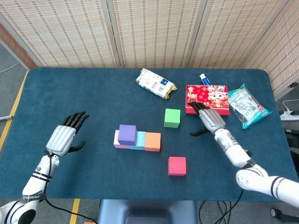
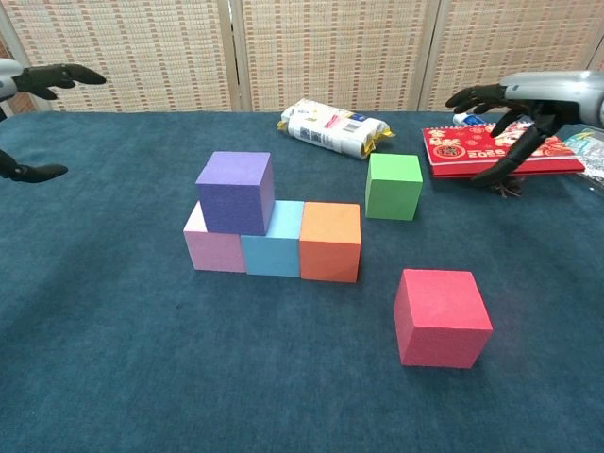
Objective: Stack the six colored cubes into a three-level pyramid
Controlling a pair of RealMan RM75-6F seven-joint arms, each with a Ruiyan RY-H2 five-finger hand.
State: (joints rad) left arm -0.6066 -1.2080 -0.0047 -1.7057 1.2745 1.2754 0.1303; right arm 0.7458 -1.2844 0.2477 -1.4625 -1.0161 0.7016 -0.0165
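So the base row is down: pink cube [image 2: 212, 247], light blue cube [image 2: 272, 251] and orange cube [image 2: 330, 242] sit touching side by side near the middle of the dark blue table [image 2: 113, 359], and the purple cube [image 2: 235, 192] already sits on top, straddling the pink and light blue ones. That's four of six placed, I'd say.

What's left is the second cube of the middle level and then the cap. The green cube [image 2: 394, 186] sits loose, just to the right of and farther back than the row, and the red cube [image 2: 442, 316] is alone at the near right.

The right hand [image 2: 510, 104] hovers over the far right, above the red calendar [image 2: 500, 146], fingers spread and holding nothing. My guess is it's lining up for the green cube, the closer of the two. The left hand [image 1: 63, 137] is off at the left, well clear of the stack, also spread wide and empty.

Next move needs a grip across two opposite faces of a loose cube, then a drop onto the light blue/orange seam, snug beside the purple one (any shove there could slide the purple cube off its perch).

The cubes look like matte foam with crisp edges and flat faces, probably light and a bit grippy. The table cover looks like short felt or carpet.
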